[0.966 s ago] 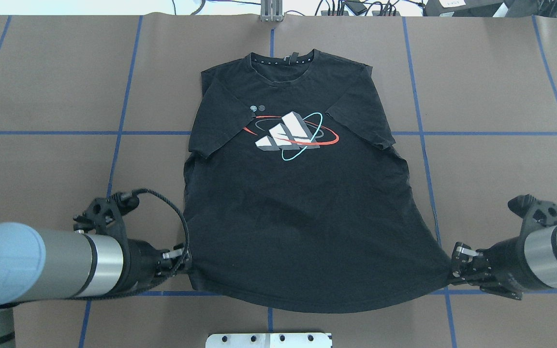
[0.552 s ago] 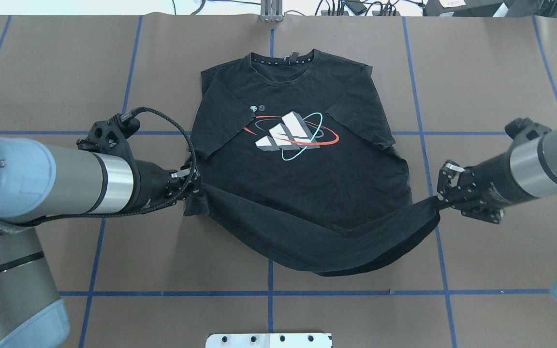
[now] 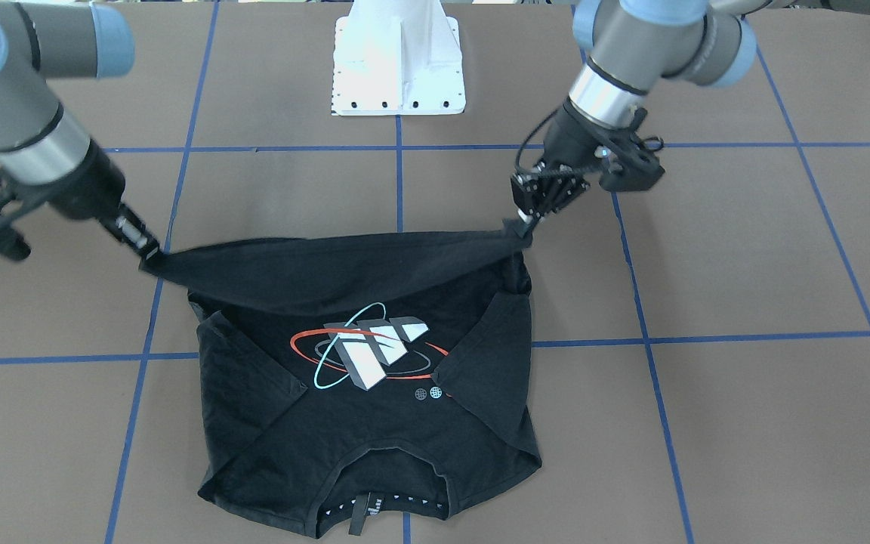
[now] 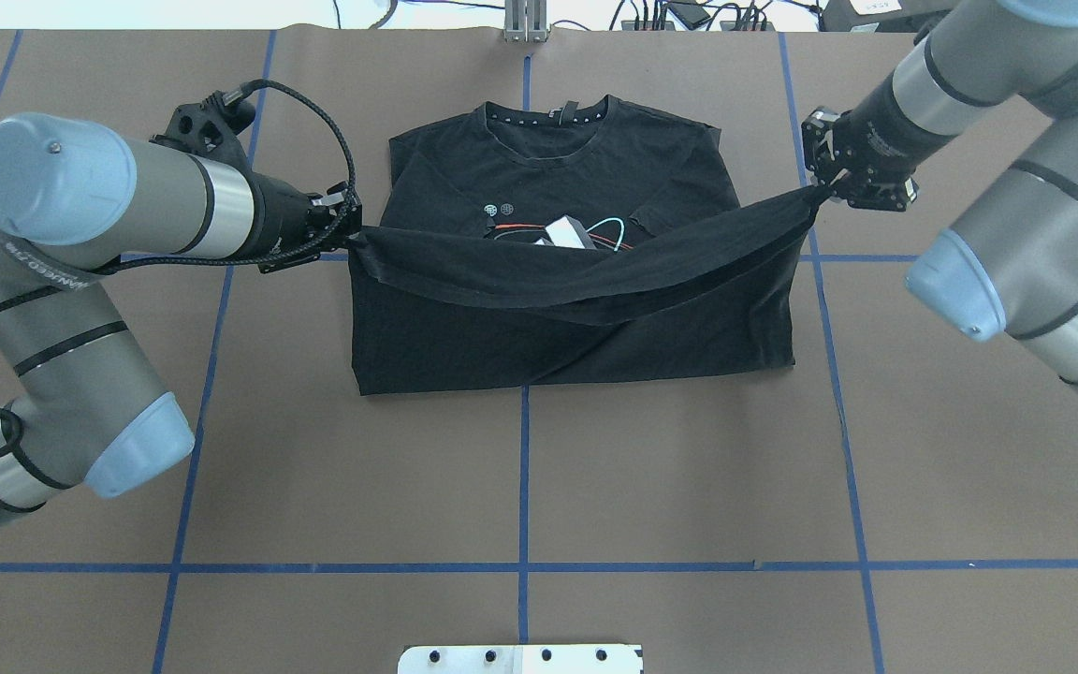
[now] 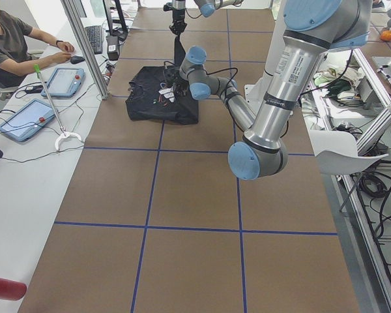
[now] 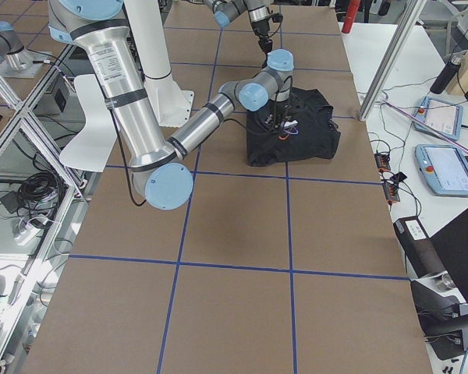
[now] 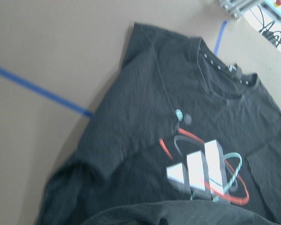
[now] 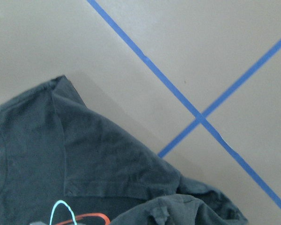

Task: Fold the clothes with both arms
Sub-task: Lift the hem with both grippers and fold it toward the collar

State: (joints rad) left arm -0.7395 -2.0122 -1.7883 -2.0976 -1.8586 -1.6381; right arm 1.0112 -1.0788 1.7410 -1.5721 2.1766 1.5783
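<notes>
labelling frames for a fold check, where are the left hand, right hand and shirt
left hand (image 4: pixel 347 232): overhead view, between its fingertips
right hand (image 4: pixel 823 190): overhead view, between its fingertips
shirt (image 4: pixel 576 346): overhead view, folded-over lower body

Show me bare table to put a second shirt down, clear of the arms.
Free: the table between the folded T-shirt and the white base plate. Crowded: both shirt flanks, where the left gripper and right gripper hold the hem.

The T-shirt (image 4: pixel 576 337) is matt black cloth, soft and faintly creased. Its logo print (image 3: pixel 367 347) looks smoother. The table cover (image 4: pixel 689 468) is matt brown paper crossed by smooth blue tape (image 4: pixel 523 468). The left arm (image 4: pixel 109 197) at 9 o'clock and the right arm (image 4: pixel 988 56) at 2 o'clock have satin grey tubes, brushed silver metal rings and light blue plastic caps. A braided black cable (image 4: pixel 341 140) arches at 10 o'clock.
</notes>
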